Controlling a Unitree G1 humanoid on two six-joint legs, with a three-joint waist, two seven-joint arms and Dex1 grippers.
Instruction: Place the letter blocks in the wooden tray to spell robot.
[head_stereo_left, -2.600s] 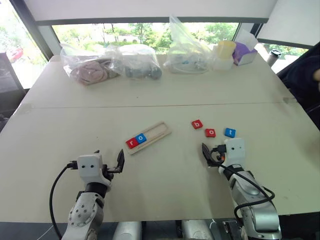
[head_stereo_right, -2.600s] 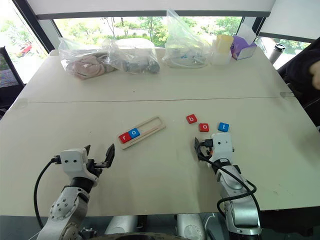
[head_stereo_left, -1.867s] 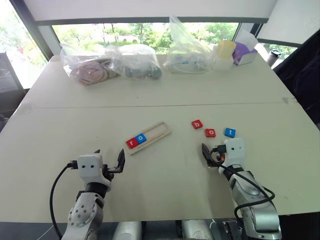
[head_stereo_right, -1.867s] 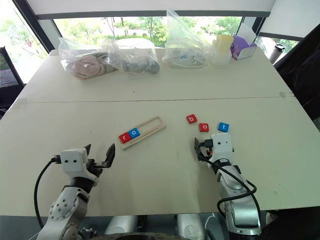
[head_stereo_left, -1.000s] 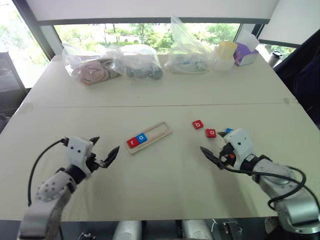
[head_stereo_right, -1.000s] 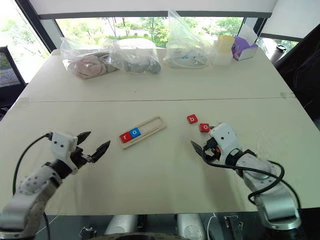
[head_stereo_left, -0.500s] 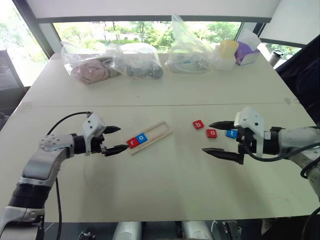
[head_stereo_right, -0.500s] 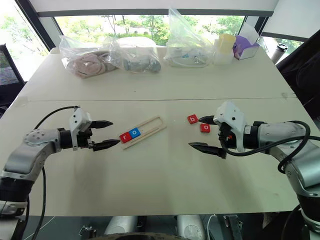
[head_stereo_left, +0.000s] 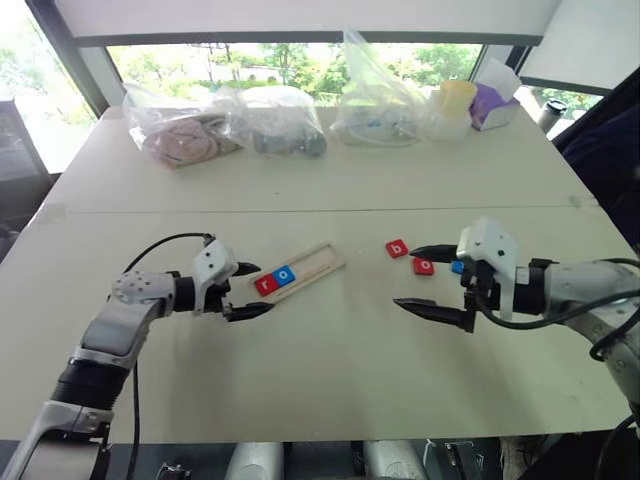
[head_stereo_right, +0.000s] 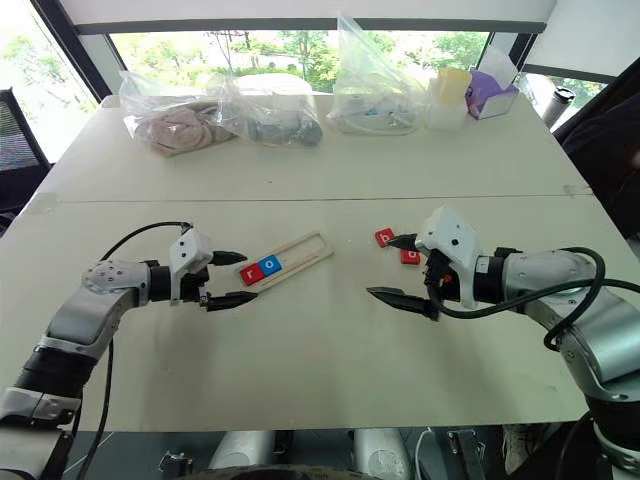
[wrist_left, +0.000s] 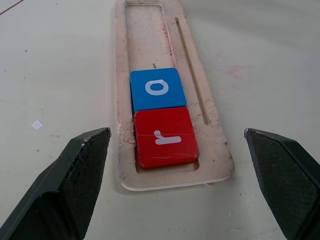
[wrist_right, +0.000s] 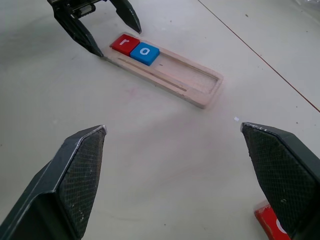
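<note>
The left gripper (head_stereo_left: 243, 290) hangs wide open and empty at the near end of the wooden tray (head_stereo_left: 318, 263), one finger to each side of it. In the tray lie a red r block (head_stereo_left: 266, 284) and a blue o block (head_stereo_left: 285, 274), touching. Further right, loose on the table (head_stereo_left: 330, 370), sit the red b block (head_stereo_left: 397, 248) and a red o block (head_stereo_left: 423, 266). The right gripper (head_stereo_left: 422, 280) hovers beside them, equally wide and empty. The blocks look light, stiff and smooth; pinching opposite edges seems safest.
</note>
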